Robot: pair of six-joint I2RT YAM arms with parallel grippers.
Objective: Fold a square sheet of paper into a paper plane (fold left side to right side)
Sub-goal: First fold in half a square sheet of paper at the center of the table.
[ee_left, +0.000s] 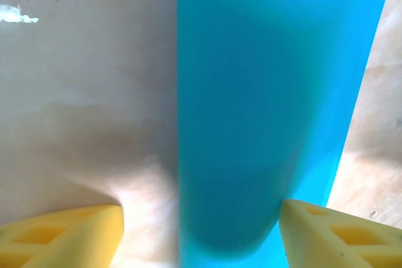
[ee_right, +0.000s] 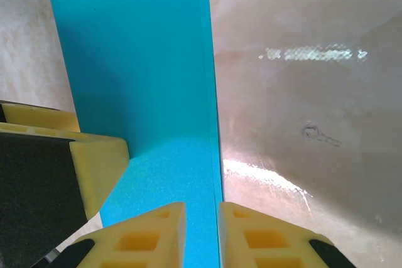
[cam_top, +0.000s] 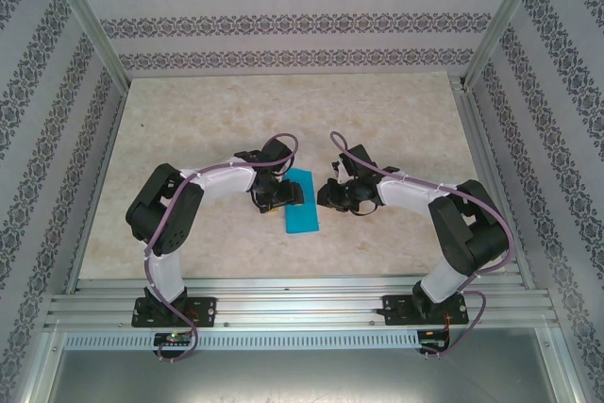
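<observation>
The square sheet of paper (cam_top: 304, 212) lies on the table between the arms as a narrow cyan-blue rectangle, doubled over. My left gripper (cam_top: 279, 193) is open over its left edge; one yellow finger (ee_left: 63, 238) is over bare table and the other (ee_left: 342, 236) over the paper (ee_left: 270, 92). My right gripper (cam_top: 332, 197) is at the sheet's right side. Its fingers (ee_right: 202, 236) are almost together, a thin slit apart, tips down on the paper's layered right edge (ee_right: 212, 123), pinching nothing. The left finger (ee_right: 94, 161) shows beside it. The paper plane is out of view.
The marble-patterned table (cam_top: 189, 129) spreads out to the left, right and back of the paper. Metal frame posts (cam_top: 90, 25) and patterned walls (cam_top: 283, 21) close in the workspace. An aluminium rail (cam_top: 302, 304) runs along the near edge.
</observation>
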